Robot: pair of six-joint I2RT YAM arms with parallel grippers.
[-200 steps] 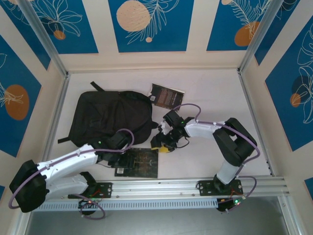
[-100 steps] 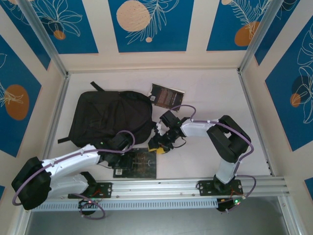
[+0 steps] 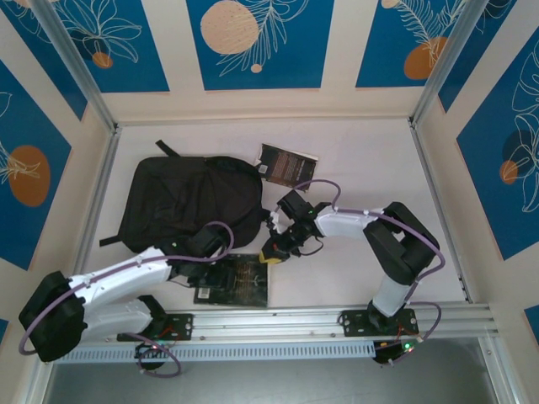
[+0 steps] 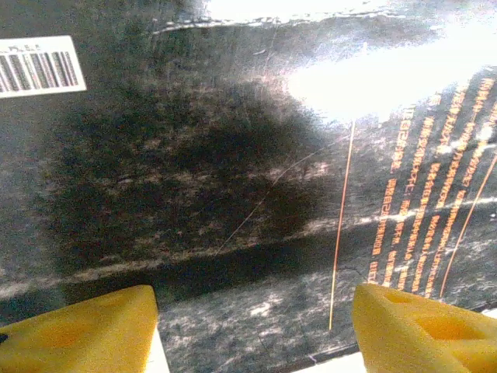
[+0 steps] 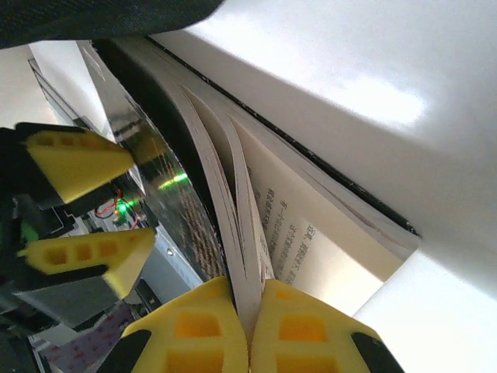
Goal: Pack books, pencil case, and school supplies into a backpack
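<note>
White tabletop [image 3: 362, 168] carries thin black paperback w/ gold patterning [image 3: 240, 282], flat, long axis L-R, near edge; right tool [image 5: 247, 301] clamped shut on its pages at far-right corner; left tool [image 4: 252, 330] spread open over cover, gripping nothing; large black fabric backpack [image 3: 189, 202] just beyond, far-left.

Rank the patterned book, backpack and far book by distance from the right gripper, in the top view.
1. Patterned book, at the front, clamped by the right gripper.
2. Backpack, left and behind.
3. Far book, farthest back.
</note>
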